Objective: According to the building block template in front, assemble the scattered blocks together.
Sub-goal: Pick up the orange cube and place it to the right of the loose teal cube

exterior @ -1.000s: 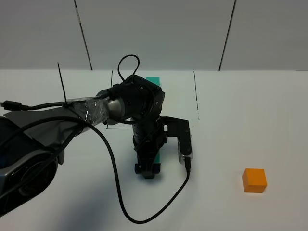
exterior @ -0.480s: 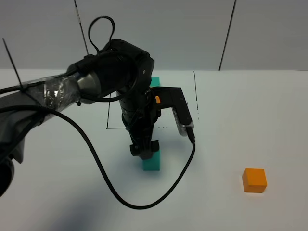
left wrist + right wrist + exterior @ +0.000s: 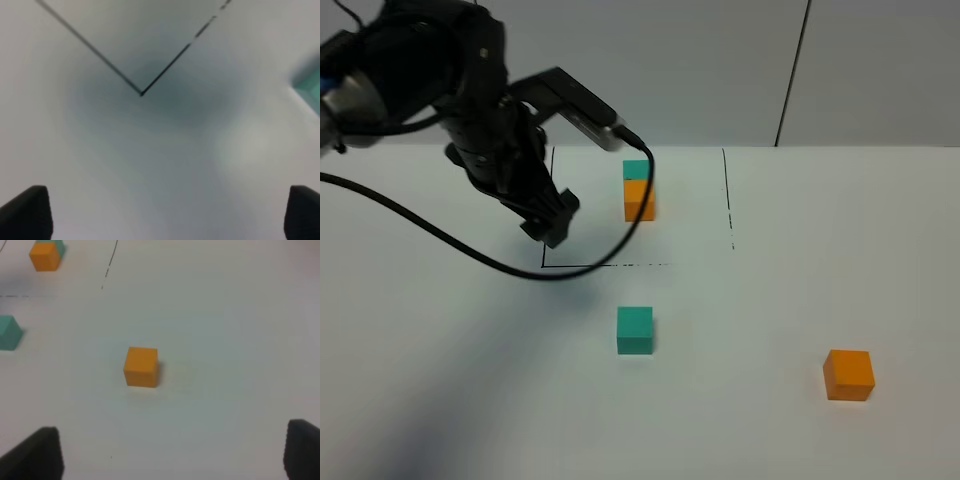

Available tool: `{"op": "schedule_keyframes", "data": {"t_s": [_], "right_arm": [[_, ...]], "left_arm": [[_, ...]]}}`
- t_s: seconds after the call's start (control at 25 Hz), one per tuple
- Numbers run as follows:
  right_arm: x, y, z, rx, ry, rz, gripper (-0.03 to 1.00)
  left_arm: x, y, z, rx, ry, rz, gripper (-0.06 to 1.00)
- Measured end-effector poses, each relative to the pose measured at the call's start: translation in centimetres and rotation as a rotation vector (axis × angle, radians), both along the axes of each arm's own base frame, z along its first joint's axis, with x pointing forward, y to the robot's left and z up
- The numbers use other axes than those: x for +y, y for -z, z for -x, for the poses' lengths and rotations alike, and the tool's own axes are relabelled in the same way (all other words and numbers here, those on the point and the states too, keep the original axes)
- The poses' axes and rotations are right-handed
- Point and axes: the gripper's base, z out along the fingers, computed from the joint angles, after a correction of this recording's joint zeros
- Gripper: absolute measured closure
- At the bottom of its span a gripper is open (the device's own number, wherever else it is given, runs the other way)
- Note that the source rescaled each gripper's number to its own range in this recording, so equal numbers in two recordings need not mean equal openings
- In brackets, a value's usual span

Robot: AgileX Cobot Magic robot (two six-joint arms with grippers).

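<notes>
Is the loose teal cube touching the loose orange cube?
No, the loose teal cube sits well apart from the loose orange cube, with a clear gap between.

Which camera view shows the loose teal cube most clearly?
The exterior high view: the loose teal cube is whole and sharp, with nothing covering it. The left wrist view catches only a blurred teal corner at its border; the right wrist view shows the cube small, cut by the border.
</notes>
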Motion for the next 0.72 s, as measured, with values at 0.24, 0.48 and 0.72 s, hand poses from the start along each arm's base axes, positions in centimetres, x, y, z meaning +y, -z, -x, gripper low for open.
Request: {"op": "schedule_keyframes", "data": {"t_s": [0.24, 0.48, 0.72], "right_arm": [[0.0, 0.0, 0.0, 0.000, 0.000, 0.000, 0.21], [0.0, 0.0, 0.0, 0.000, 0.000, 0.000, 0.21], [0.0, 0.0, 0.0, 0.000, 0.000, 0.000, 0.21]], "left_arm": [[6.2, -3.0, 1.5, -0.043, -0.198, 0.034, 0.01], [11.7, -4.3, 6.2, -0.153, -0.366, 0.078, 0.02], [13.7, -5.8, 13.1, -0.282, -0.454, 0.123, 0.03]]}}
